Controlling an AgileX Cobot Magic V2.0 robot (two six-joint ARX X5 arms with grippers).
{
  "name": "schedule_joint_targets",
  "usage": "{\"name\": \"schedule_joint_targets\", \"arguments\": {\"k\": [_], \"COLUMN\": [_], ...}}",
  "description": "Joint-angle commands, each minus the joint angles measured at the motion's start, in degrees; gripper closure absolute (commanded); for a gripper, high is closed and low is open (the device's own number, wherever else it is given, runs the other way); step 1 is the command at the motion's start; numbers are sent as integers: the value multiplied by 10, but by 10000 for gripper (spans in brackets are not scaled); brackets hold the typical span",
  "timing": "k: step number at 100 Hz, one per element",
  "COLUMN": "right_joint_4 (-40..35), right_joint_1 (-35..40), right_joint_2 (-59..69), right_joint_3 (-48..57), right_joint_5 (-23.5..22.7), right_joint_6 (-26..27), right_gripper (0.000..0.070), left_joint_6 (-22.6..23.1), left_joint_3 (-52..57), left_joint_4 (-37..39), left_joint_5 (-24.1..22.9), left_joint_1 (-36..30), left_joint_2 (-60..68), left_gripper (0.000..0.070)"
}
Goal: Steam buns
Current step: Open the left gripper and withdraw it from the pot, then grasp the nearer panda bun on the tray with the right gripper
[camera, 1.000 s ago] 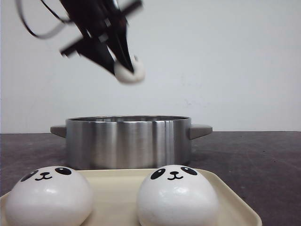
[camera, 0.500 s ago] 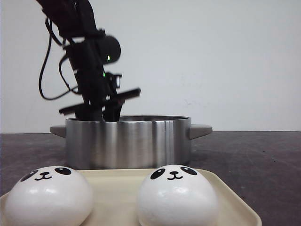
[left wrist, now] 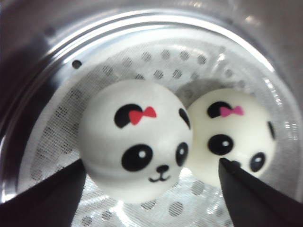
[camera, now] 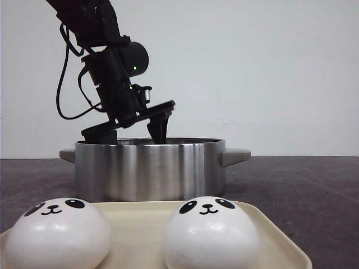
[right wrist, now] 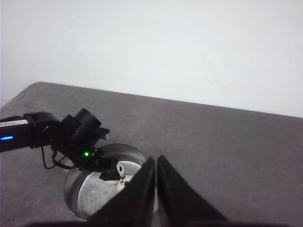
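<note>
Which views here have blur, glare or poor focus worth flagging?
Front view: sharp on the pot, bright vertical highlights across its steel wall; the nearest buns look slightly soft. Left wrist view: buns in the pot are soft-focus, glare rings the rim, and the left pincer fingers are dark blurs. Right wrist view: right pincer silhouetted, background wall bright.

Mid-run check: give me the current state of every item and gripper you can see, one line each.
Left gripper: open, inside the pot, fingers either side of the red-bow bun.
Right gripper: shut, empty, raised above the table.
Red-bow bun: resting on the pot's perforated steamer plate, released.
Pink-bow bun: on the plate, touching the red-bow bun.
Pot: uncovered, upright.
Two tray buns: sitting upright on the tray, untouched.
</note>
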Motion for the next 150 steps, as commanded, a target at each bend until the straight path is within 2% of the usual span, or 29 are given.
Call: {"name": "schedule_joint_targets", "arguments": {"k": [1,29,40,57,65,77,87,95,98,101,105,112,116,130,139,150], "right_joint_4": [-41,-42,-42,-29,16,125,212,253,265,271,277,281,280,302,324,337], "right_joint_1": [7,7,6,6,6,6,1,-10,-14,-18,-21,-22,-21,-20,-20,-21], "right_joint_2": [5,5,14,16,11,8,8,11,15,19,26,40,49,87,115,152], "right_joint_3": [10,6,-30,-164,-249,-388,-496,-564,-584,-601,-619,-639,-643,-644,-644,-644], "right_joint_5": [2,-21,-45,-83,-134,-214,-237,-266,-282,-299,-320,-346,-353,-380,-382,-383], "right_joint_6": [6,21,44,77,79,105,138,153,154,157,163,168,168,169,169,169], "right_gripper": [699,699,699,699,699,699,699,697,672,606,451,125,18,16,17,18], "left_joint_6": [3,4,4,5,8,24,43,56,57,57,62,76,79,79,78,78], "left_joint_3": [28,127,135,135,135,135,135,135,134,134,134,130,126,104,87,78], "left_joint_4": [-8,-108,-98,-69,-65,-75,-100,-137,-156,-177,-206,-256,-276,-282,-264,-261], "left_joint_5": [4,4,2,-14,-14,-27,-55,-61,-61,-61,-61,-61,-61,-61,-63,-87], "left_joint_1": [-2,-2,-3,-13,-19,-31,-43,-50,-52,-54,-56,-61,-65,-74,-74,-74], "left_joint_2": [16,7,-44,-171,-235,-320,-381,-421,-435,-448,-463,-489,-504,-563,-597,-622], "left_gripper": [139,155,288,307,307,307,307,307,307,307,307,307,307,307,307,307]}}
